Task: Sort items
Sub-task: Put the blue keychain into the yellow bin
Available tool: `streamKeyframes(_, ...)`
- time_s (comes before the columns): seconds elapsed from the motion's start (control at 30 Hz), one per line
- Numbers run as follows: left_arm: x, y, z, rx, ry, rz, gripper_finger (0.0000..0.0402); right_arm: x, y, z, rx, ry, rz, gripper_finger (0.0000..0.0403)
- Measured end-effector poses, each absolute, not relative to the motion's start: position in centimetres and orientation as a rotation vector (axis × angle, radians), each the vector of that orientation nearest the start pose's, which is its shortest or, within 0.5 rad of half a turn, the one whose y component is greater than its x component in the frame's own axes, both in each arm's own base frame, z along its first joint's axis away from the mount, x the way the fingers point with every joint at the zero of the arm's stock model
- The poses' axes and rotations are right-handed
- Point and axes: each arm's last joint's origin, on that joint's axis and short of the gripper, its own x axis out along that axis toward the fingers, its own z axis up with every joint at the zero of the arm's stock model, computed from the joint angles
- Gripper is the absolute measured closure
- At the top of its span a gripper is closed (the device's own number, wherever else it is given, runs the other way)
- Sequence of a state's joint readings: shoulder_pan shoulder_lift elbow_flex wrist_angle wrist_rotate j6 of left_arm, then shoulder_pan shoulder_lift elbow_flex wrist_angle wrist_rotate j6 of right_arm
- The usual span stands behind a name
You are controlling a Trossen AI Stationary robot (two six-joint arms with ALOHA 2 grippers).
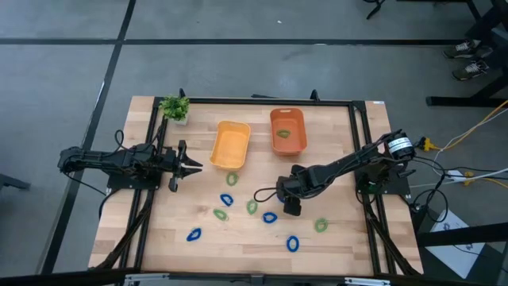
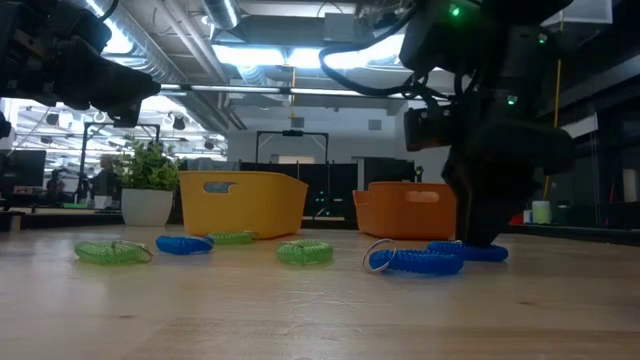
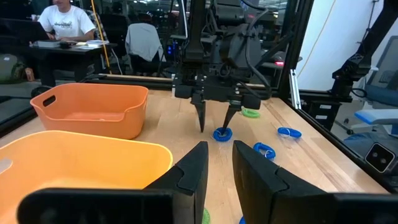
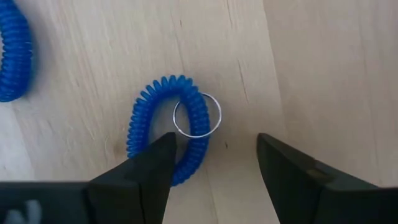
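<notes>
Rings, blue and green, lie scattered across the near half of the wooden table [image 1: 333,246], with one more green one in the orange bin. The right gripper [image 1: 290,208] points down at mid-table, its fingers spread wide and holding nothing. The right wrist view shows a blue coil ring [image 4: 168,127] with a small metal loop [image 4: 196,115] directly below; one finger [image 4: 146,168] overlaps the coil's edge, the other [image 4: 292,168] stands clear over bare wood. A second blue ring [image 4: 15,53] lies close by. In the low view another blue ring [image 2: 305,252] sits just beside the blue one under the gripper.

The yellow bin [image 1: 231,145] and the orange bin [image 1: 288,131] stand side by side at the far edge, with a potted plant [image 1: 175,108] at the far left corner.

The left gripper [image 1: 190,166] waits beside the yellow bin, fingers slightly parted and empty.
</notes>
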State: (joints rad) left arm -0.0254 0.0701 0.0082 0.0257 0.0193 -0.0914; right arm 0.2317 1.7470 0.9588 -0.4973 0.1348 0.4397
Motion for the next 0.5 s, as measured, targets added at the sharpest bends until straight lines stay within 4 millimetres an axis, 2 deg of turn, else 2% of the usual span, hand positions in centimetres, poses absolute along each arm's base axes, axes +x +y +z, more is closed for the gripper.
streamKeyframes(0.5, 10.15, -0.31, 16.32, -0.091, 0.038, -0.043, 0.0331, 30.32, 6.73, 13.92, 0.147, 1.231, -0.192, 0.0300)
